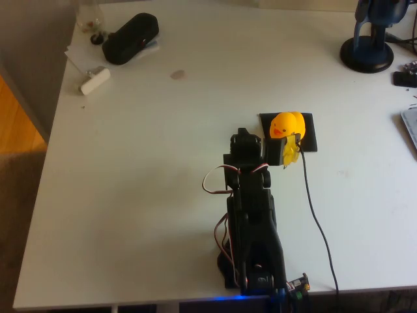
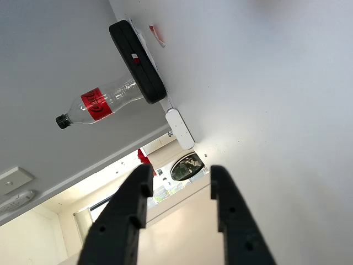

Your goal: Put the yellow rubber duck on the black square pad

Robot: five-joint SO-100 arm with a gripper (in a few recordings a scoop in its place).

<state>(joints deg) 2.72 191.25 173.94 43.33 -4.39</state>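
The yellow rubber duck point(image 1: 287, 124) sits on the black square pad point(image 1: 311, 135) right of the table's middle in the overhead view, its orange beak toward the picture's bottom. My gripper point(image 1: 288, 152) is left of the pad, clear of the duck. In the wrist view my gripper point(image 2: 179, 178) is open, its two black fingers point(image 2: 132, 204) apart with nothing between them, aimed across bare white table.
At the far left corner lie a bulky black case point(image 1: 130, 38) point(image 2: 138, 61), a small white block point(image 1: 94, 80) point(image 2: 180, 128) and a clear bottle point(image 2: 96, 105). A blue stand point(image 1: 368, 49) occupies the far right. A black cable point(image 1: 316, 215) runs from the wrist camera to the front edge.
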